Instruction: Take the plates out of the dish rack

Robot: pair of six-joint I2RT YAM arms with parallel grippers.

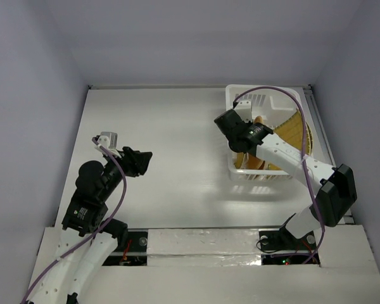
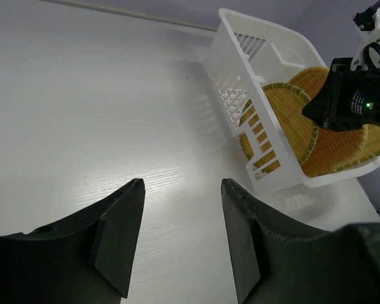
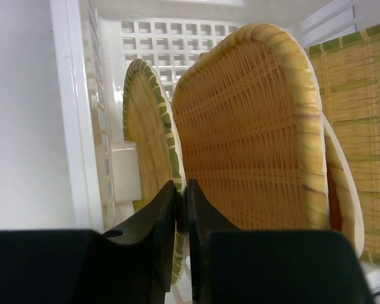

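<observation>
The white dish rack stands at the far right of the table, with four tan woven plates on edge inside. In the right wrist view the small round plate stands nearest the rack's side wall, the rounded-square plate stands beside it, and the large square grid-patterned plate stands behind. My right gripper reaches into the rack, shut on the green-edged rim of the small round plate. My left gripper is open and empty above bare table, well left of the rack.
The rack sits near the table's right edge and back wall. The right arm hangs over the plates. The white table stretches between the left gripper and the rack.
</observation>
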